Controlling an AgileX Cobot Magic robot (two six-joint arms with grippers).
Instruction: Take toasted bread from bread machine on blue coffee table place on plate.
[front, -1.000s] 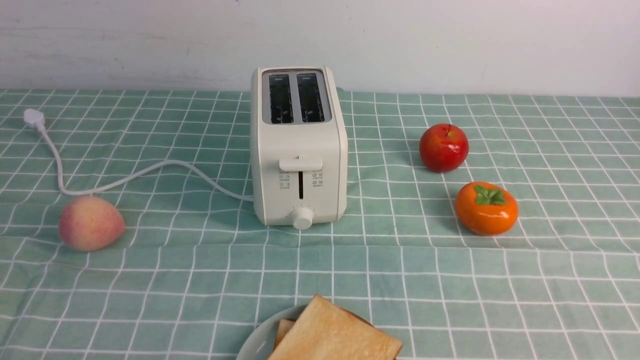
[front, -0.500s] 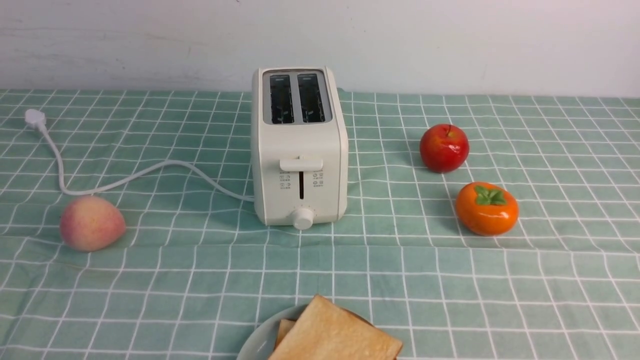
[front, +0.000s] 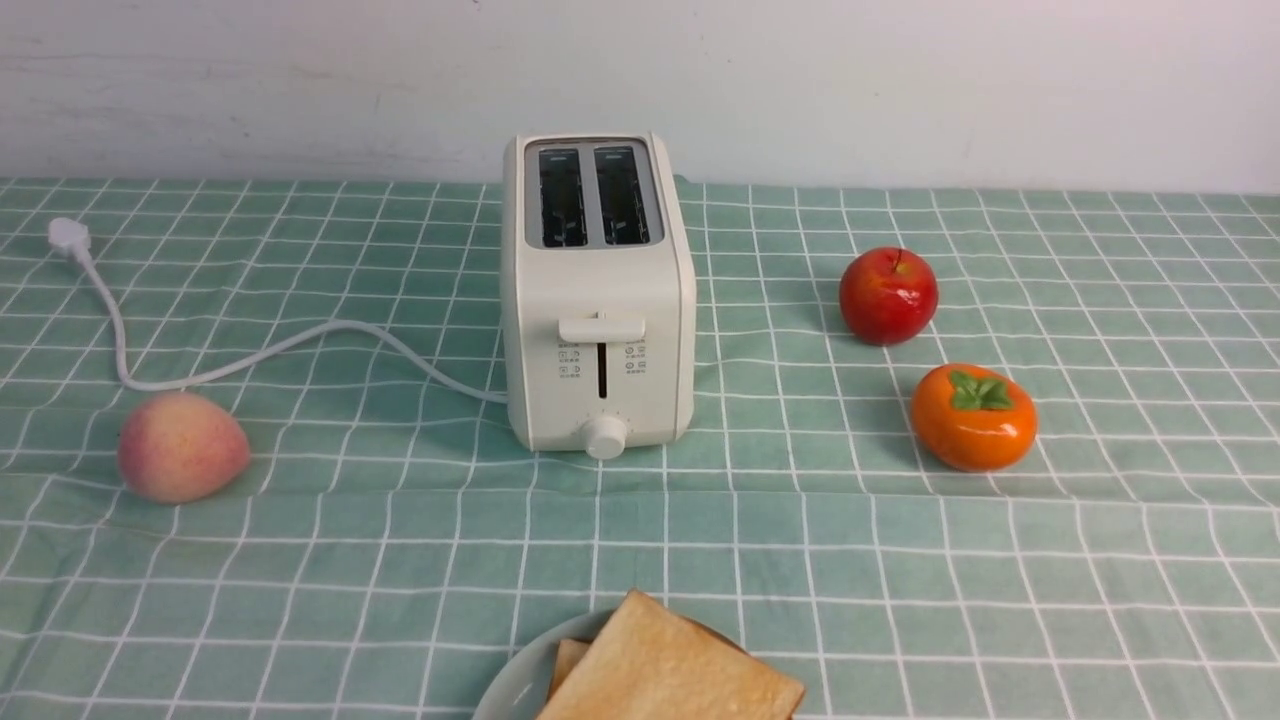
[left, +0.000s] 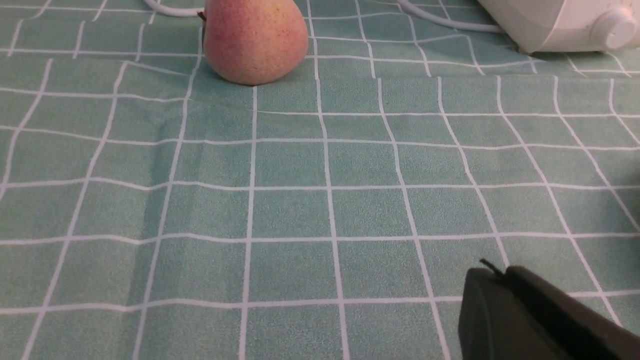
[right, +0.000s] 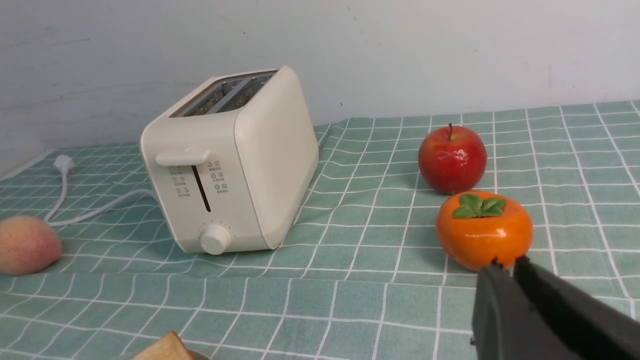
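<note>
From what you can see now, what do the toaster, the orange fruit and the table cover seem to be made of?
The toaster looks like smooth matte cream plastic, showing soft even shading and no sharp glare. The orange fruit seems a glossy plastic or ceramic model, judging by its bright highlights. The table cover looks like woven cloth: it wrinkles and folds.

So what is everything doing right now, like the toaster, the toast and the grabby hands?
bread machine: upright, both slots empty, lever up.
cord: unplugged, lying on the cloth.
toasted bread: two slices stacked on the plate.
left gripper: shut, holding nothing.
right gripper: shut, holding nothing.
</note>
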